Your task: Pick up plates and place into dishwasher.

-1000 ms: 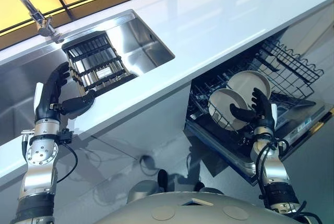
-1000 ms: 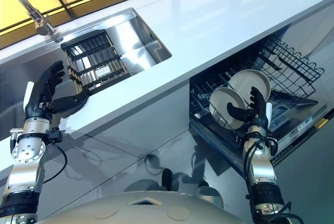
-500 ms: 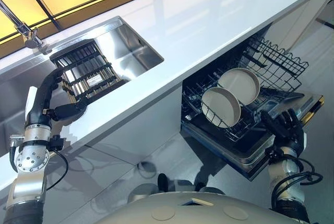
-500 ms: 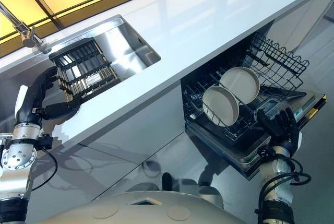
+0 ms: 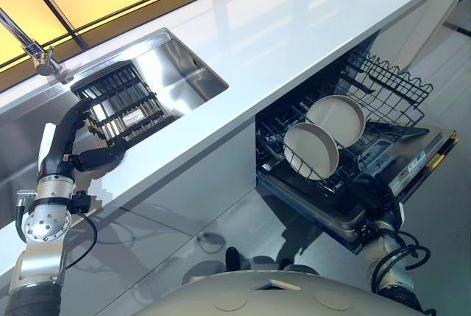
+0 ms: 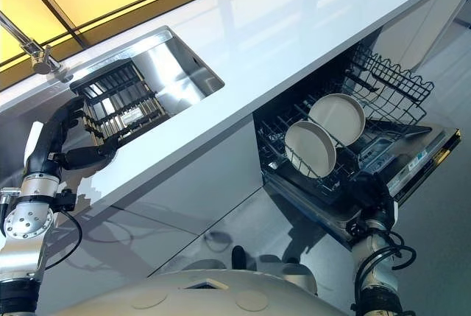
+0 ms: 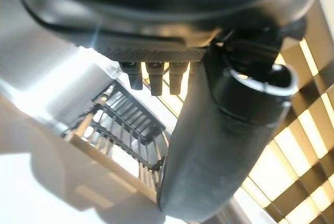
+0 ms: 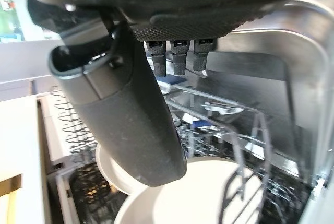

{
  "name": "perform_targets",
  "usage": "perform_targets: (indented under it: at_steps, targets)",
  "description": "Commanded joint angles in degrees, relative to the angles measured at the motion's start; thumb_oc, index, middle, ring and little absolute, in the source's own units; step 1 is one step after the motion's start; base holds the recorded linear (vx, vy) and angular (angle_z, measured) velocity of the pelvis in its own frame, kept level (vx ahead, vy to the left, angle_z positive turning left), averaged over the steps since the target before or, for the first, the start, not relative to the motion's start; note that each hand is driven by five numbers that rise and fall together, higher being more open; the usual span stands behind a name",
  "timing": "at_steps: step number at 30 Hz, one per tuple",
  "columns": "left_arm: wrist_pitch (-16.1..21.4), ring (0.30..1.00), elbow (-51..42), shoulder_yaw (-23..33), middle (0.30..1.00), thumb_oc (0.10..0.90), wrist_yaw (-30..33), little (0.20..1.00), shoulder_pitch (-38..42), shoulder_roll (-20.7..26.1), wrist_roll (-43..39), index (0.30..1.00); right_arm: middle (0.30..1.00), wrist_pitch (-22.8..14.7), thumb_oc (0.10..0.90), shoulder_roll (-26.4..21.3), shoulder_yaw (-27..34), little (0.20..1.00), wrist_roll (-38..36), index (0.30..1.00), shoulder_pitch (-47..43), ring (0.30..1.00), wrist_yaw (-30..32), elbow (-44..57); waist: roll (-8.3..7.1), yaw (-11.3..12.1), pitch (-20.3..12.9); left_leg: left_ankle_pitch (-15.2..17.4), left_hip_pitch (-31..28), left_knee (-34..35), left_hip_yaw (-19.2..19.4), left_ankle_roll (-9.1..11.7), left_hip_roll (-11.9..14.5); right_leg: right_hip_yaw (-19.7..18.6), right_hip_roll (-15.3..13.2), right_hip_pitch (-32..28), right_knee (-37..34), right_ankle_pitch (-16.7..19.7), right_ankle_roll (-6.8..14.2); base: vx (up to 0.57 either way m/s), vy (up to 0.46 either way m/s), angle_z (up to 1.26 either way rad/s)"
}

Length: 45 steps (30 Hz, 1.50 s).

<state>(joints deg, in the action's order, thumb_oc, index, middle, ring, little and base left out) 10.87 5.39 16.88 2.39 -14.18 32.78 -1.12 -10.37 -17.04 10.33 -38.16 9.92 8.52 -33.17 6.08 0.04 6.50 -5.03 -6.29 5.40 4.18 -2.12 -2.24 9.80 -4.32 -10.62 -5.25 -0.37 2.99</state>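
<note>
The fingers (image 8: 172, 51) of the right hand (image 6: 374, 197) are seen in the right wrist view hanging loosely straight with the thumb extended, pinching nothing. A second ago this hand was held against the front plate in the rack; it has since been drawn back and lowered, and is now found over the inner side of the open dishwasher door (image 5: 412, 169), apart from the dishes. The two plates (image 5: 311, 150) are left standing on edge, one behind the other, in the lower rack (image 5: 383, 84) of the dishwasher. This is judged to mean that the latest plate has been released and seated.

The fingers (image 7: 156, 75) of the left hand (image 5: 92, 158) are relaxed and straight too, with the thumb laid toward the near rim of the sink (image 5: 184, 65), at the left end of the worktop (image 5: 294, 21). Beyond them a dark slatted drying rack (image 5: 121, 102) is set in the sink; no plate can be made out in it. Its posture is little changed from before. Whether any plate remains to be fetched cannot be told.
</note>
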Motion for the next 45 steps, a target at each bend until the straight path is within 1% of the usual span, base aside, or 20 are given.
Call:
perform_targets:
  at_steps: [1, 6, 10, 11, 12, 13, 14, 16, 17, 18, 21, 22, 23, 29, 32, 35, 38, 40, 42, 45]
  targets:
    - [1.9, 0.9, -1.0, 0.9, 0.9, 0.8, 2.9, 0.9, 6.8, 6.1, -2.0, 0.9, 0.9, -1.1, 0.8, -4.5, 0.3, 0.9, -1.9, 0.9, -7.4, 0.9, -5.1, 1.7, 1.14, 1.2, 1.1, 7.6, -3.1, -0.9, -0.2, 1.0, -1.8, 1.9, 0.8, 4.4, 7.1, -4.8, 1.3, 0.04, 0.054, 0.12]
    - [1.2, 0.9, -1.6, -0.4, 0.9, 0.8, 2.4, 0.9, 7.1, 6.1, -2.4, 0.9, 0.9, 2.1, 0.8, -5.2, -1.9, 0.9, -1.1, 0.9, -9.7, 0.9, -11.2, 0.2, 1.69, 2.4, 1.5, 7.1, -2.8, -0.9, -1.4, 1.1, -2.0, 2.6, 0.6, 4.2, 7.5, -5.0, 1.0, 0.04, 0.033, 0.08]
    - [0.8, 0.9, -1.8, -1.1, 0.9, 0.8, 2.4, 0.9, 7.5, 5.8, -2.1, 0.9, 0.9, 4.9, 0.8, -5.1, -3.9, 0.9, -1.0, 0.9, -11.1, 0.9, -15.4, -0.4, 1.79, 3.1, 1.6, 6.8, -2.7, -1.0, -2.1, 1.3, -2.1, 3.2, 0.4, 4.1, 8.0, -5.3, 0.9, 0.04, 0.032, 0.08]
    - [0.7, 0.9, -1.7, -1.4, 0.9, 0.8, 2.3, 0.9, 7.6, 5.8, -2.0, 0.9, 0.9, 6.5, 0.8, -5.1, -4.9, 0.9, -1.8, 0.9, -11.6, 0.9, -17.1, -0.4, 1.76, 3.5, 1.6, 6.7, -2.6, -1.1, -2.4, 1.3, -2.2, 3.4, 0.3, 4.1, 8.1, -5.3, 0.8, 0.04, 0.029, 0.07]
    - [0.7, 0.9, -1.7, -1.5, 0.9, 0.8, 2.3, 0.9, 7.7, 5.8, -2.0, 0.9, 0.9, 6.8, 0.8, -5.1, -5.1, 0.9, -2.0, 0.9, -11.7, 0.9, -17.4, -0.4, 1.75, 3.5, 1.7, 6.7, -2.6, -1.1, -2.5, 1.3, -2.2, 3.5, 0.3, 4.0, 8.2, -5.3, 0.8, 0.06, 0.034, 0.04]
    - [0.4, 0.9, -1.6, -1.8, 0.9, 0.8, 2.5, 0.9, 7.8, 5.8, -1.9, 0.9, 0.9, 8.4, 0.8, -4.9, -6.3, 0.9, -3.4, 0.9, -12.2, 0.9, -20.3, -0.4, 1.71, 4.0, 1.7, 6.6, -2.6, -1.2, -2.8, 1.3, -2.2, 3.8, 0.2, 3.9, 8.4, -5.4, 0.7, 0.07, 0.032, 0.04]
    - [0.4, 0.9, -1.8, -1.9, 0.9, 0.8, 2.3, 0.9, 7.7, 5.7, -2.0, 0.9, 0.9, 9.8, 0.8, -4.7, -7.3, 0.9, -5.2, 0.9, -12.8, 0.9, -21.6, 0.0, 1.72, 4.4, 1.8, 6.4, -2.6, -1.3, -3.1, 1.3, -2.3, 4.1, 0.2, 3.8, 8.6, -5.5, 0.6, 0.08, 0.043, 0.04]
    - [0.0, 0.9, -1.8, -2.4, 0.9, 0.8, 2.4, 0.9, 7.8, 5.6, -1.8, 0.9, 0.9, 10.4, 0.8, -4.3, -8.8, 0.9, -7.6, 0.9, -13.9, 0.9, -25.6, 0.9, 1.82, 5.1, 1.8, 6.3, -2.5, -1.4, -3.7, 1.3, -2.4, 4.6, 0.0, 3.7, 8.9, -5.5, 0.5, 0.06, 0.042, 0.06]
    - [0.0, 0.9, -1.8, -2.5, 0.9, 0.8, 2.4, 0.9, 7.8, 5.6, -1.8, 0.9, 0.9, 10.6, 0.8, -4.3, -9.1, 0.9, -8.5, 0.9, -14.2, 0.9, -26.5, 1.1, 1.85, 5.2, 1.9, 6.2, -2.5, -1.4, -3.8, 1.3, -2.4, 4.8, 0.0, 3.7, 8.9, -5.6, 0.4, 0.07, 0.049, 0.04]
    - [0.2, 0.9, -1.7, -2.7, 0.9, 0.8, 2.4, 0.9, 7.6, 5.5, -2.0, 0.9, 0.9, 11.0, 0.8, -3.9, -10.3, 0.9, -11.1, 0.9, -15.0, 0.9, -29.1, 2.3, 1.96, 5.7, 2.0, 6.1, -2.5, -1.6, -4.2, 1.3, -2.5, 5.1, -0.1, 3.5, 9.1, -5.6, 0.3, 0.07, 0.052, 0.04]
    - [0.2, 0.9, -1.6, -3.2, 0.9, 0.8, 2.4, 0.9, 7.4, 5.0, -1.9, 0.9, 0.9, 9.3, 0.8, -2.9, -12.5, 0.9, -13.5, 0.9, -16.4, 0.9, -31.4, 4.4, 2.17, 6.8, 2.0, 6.0, -2.4, -1.8, -4.8, 1.2, -2.7, 5.9, -0.5, 3.4, 9.4, -5.7, 0.3, 0.06, 0.053, 0.13]
    - [-0.1, 0.9, -1.7, -3.8, 0.9, 0.8, 2.6, 0.9, 7.5, 4.8, -1.9, 0.9, 0.9, 7.4, 0.8, -2.6, -14.1, 0.9, -13.4, 0.9, -18.1, 0.9, -31.2, 5.3, 2.36, 7.7, 1.9, 6.0, -2.3, -1.9, -5.2, 1.1, -2.8, 6.5, -0.7, 3.3, 9.5, -5.7, 0.3, 0.06, 0.056, 0.06]
    - [-0.2, 0.9, -1.6, -4.1, 0.9, 0.8, 2.7, 0.9, 7.4, 4.8, -1.9, 0.9, 0.9, 6.4, 0.8, -2.6, -14.8, 0.9, -13.2, 0.9, -19.2, 0.9, -30.8, 5.6, 2.45, 8.0, 1.9, 5.9, -2.3, -1.8, -5.3, 1.2, -2.8, 6.8, -0.8, 3.2, 9.5, -5.7, 0.2, 0.08, 0.077, 0.04]
    - [0.1, 0.9, -0.6, -6.5, 0.9, 0.8, 3.4, 0.9, 7.9, 4.3, -2.5, 0.9, 0.9, 2.0, 0.8, -2.3, -19.3, 0.9, -9.1, 0.9, -31.2, 0.9, -24.7, 5.4, 3.14, 11.1, 1.6, 5.5, -1.7, -2.4, -6.7, 1.3, -3.5, 8.5, -1.2, 2.6, 8.4, -5.1, -0.4, 0.06, 0.082, 0.08]
    - [0.7, 0.9, 0.2, -7.9, 0.9, 0.8, 3.4, 0.9, 8.4, 4.6, -3.1, 0.9, 0.9, -0.1, 0.8, -2.0, -20.9, 0.9, -8.9, 0.9, -39.1, 0.9, -20.6, 3.4, 3.1, 13.0, 1.6, 5.6, -1.2, -3.3, -7.8, 1.3, -4.1, 9.3, -1.2, 2.1, 7.3, -4.4, -0.6, 0.05, 0.057, 0.09]
    - [1.5, 0.9, 1.2, -8.7, 0.9, 0.8, 2.8, 0.9, 8.9, 5.2, -4.1, 0.9, 0.9, -3.1, 0.8, -1.8, -21.8, 0.9, -8.2, 0.9, -43.9, 0.9, -16.8, 1.5, 2.86, 14.5, 1.3, 5.7, -0.9, -3.7, -8.9, 1.1, -4.5, 9.8, -1.3, 1.8, 7.1, -4.3, -0.7, 0.03, 0.017, 0.2]
    - [2.1, 0.9, 1.8, -9.1, 0.9, 0.8, 2.2, 0.9, 9.1, 5.4, -4.6, 0.9, 0.9, -8.1, 0.8, -1.6, -22.1, 0.9, -4.1, 0.9, -46.8, 0.9, -10.5, 0.0, 2.6, 15.6, 1.1, 5.8, -0.8, -3.9, -9.6, 1.0, -4.7, 10.4, -1.5, 1.8, 7.5, -4.4, -0.8, 0.02, 0.008, 0.19]
    - [2.7, 0.9, 2.1, -9.5, 0.9, 0.8, 2.0, 0.9, 8.8, 5.3, -4.5, 0.9, 0.9, -9.6, 0.8, -1.4, -22.0, 0.9, -0.8, 0.9, -47.4, 0.9, -6.9, 0.2, 2.48, 15.8, 0.9, 5.8, -0.9, -4.0, -9.8, 0.8, -4.8, 10.5, -1.4, 1.7, 7.6, -4.4, -0.8, 0.02, 0.017, 0.21]
    - [3.3, 0.9, 2.7, -9.6, 0.9, 0.8, 1.7, 0.9, 8.8, 4.8, -4.4, 0.9, 0.9, -10.1, 0.8, -1.1, -22.3, 0.9, 3.2, 0.9, -46.8, 0.9, -3.4, 1.2, 2.3, 15.8, 1.0, 5.9, -1.1, -3.8, -9.7, 0.6, -4.9, 10.5, -1.4, 1.7, 8.1, -4.6, -0.8, 0.01, 0.011, 0.21]
    - [3.8, 0.9, 2.9, -9.5, 0.9, 0.8, 1.4, 0.9, 8.7, 4.3, -4.0, 0.9, 0.9, -9.4, 0.8, -1.5, -22.2, 0.9, 8.6, 0.9, -44.8, 0.9, -1.0, 2.9, 1.95, 15.4, 1.0, 5.9, -1.4, -3.5, -9.5, 0.4, -5.0, 10.3, -1.4, 1.9, 8.2, -4.5, -0.6, 0.0, -0.002, 0.02]
